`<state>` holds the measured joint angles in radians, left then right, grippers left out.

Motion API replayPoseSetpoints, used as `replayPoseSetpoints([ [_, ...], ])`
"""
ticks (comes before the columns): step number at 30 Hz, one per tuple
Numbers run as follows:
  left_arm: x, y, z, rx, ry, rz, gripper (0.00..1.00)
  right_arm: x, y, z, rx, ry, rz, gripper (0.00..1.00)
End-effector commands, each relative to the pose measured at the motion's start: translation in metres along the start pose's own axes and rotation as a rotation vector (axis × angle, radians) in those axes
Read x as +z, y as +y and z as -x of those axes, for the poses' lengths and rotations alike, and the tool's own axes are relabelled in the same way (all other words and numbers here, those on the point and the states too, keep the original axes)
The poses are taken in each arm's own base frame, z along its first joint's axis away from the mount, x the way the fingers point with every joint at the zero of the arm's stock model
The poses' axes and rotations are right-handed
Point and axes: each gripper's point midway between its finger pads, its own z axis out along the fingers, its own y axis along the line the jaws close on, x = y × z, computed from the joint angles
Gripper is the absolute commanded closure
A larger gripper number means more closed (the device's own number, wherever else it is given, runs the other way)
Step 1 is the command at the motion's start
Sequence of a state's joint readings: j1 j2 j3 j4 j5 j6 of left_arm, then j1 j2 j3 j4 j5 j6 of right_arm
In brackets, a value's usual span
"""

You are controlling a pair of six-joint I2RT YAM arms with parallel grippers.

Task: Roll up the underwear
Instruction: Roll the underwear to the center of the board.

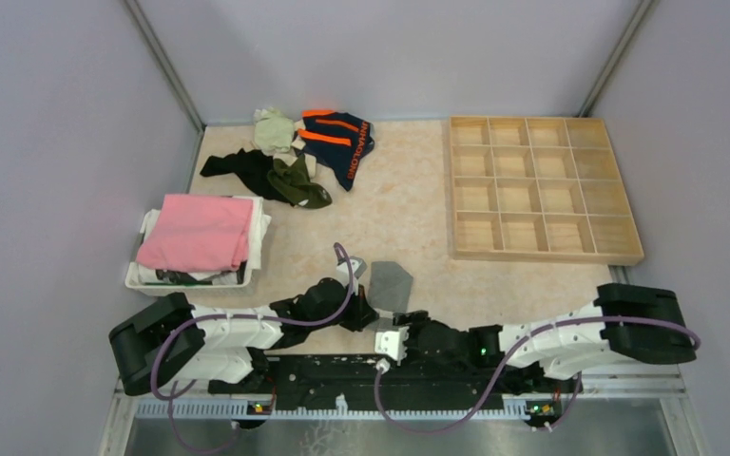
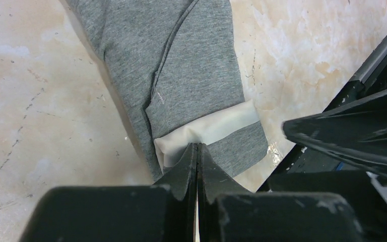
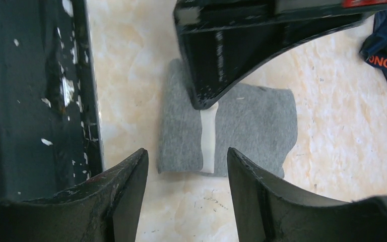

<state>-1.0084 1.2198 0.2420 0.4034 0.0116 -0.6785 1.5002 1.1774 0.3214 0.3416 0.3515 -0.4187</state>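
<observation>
Soft grey knit-cloth underwear looks matt, its white band smooth. The beige marbled tabletop is scuffed. The pale compartment tray, upper right, is bare wood.

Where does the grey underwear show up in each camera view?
Top external: grey underwear, low centre.
Left wrist: upper centre, reaching down to the shut left end effector.
Right wrist: centre, beyond the open right end effector.
Shared landmark: left end effector's tip on its white waistband strip.

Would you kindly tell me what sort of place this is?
Likely a robot test cell: plain grey walls enclose a beige marbled tabletop holding a wooden compartment tray and a pile of underwear.
</observation>
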Motion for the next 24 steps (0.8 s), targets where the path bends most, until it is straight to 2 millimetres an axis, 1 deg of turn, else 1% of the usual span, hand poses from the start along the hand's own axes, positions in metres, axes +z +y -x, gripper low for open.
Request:
replayPoseSetpoints([
  [1, -0.009, 0.044, -0.037, 0.028, 0.129, 0.159, 1.0, 0.012, -0.01, 0.008, -0.115, 0.025, -0.106, 0.42],
  [5, -0.009, 0.045, -0.038, 0.03, 0.134, 0.161, 1.0, 0.02, 0.0, 0.002, -0.161, 0.059, -0.099, 0.42],
  [9, -0.008, 0.047, -0.039, 0.029, 0.146, 0.171, 1.0, 0.025, 0.002, -0.006, -0.211, 0.1, -0.124, 0.42],
  [13, -0.006, 0.049, -0.041, 0.021, 0.162, 0.179, 1.0, 0.027, 0.003, -0.021, -0.285, 0.162, -0.132, 0.45],
  [16, -0.005, 0.049, -0.042, 0.02, 0.169, 0.181, 1.0, 0.027, 0.005, -0.035, -0.331, 0.215, -0.12, 0.49],
  [18, -0.005, 0.05, -0.041, 0.02, 0.166, 0.18, 1.0, 0.026, 0.007, -0.04, -0.345, 0.231, -0.109, 0.55],
  [19, -0.004, 0.05, -0.041, 0.02, 0.166, 0.182, 1.0, 0.025, 0.008, -0.043, -0.349, 0.236, -0.105, 0.6],
  [21, -0.004, 0.051, -0.039, 0.021, 0.163, 0.184, 1.0, 0.025, 0.008, -0.044, -0.355, 0.237, -0.101, 0.72],
  [22, -0.004, 0.051, -0.039, 0.021, 0.163, 0.185, 1.0, 0.025, 0.008, -0.044, -0.359, 0.239, -0.101, 0.8],
  [24, -0.004, 0.047, -0.04, 0.017, 0.173, 0.16, 1.0, 0.024, 0.008, -0.044, -0.359, 0.239, -0.101, 0.91],
])
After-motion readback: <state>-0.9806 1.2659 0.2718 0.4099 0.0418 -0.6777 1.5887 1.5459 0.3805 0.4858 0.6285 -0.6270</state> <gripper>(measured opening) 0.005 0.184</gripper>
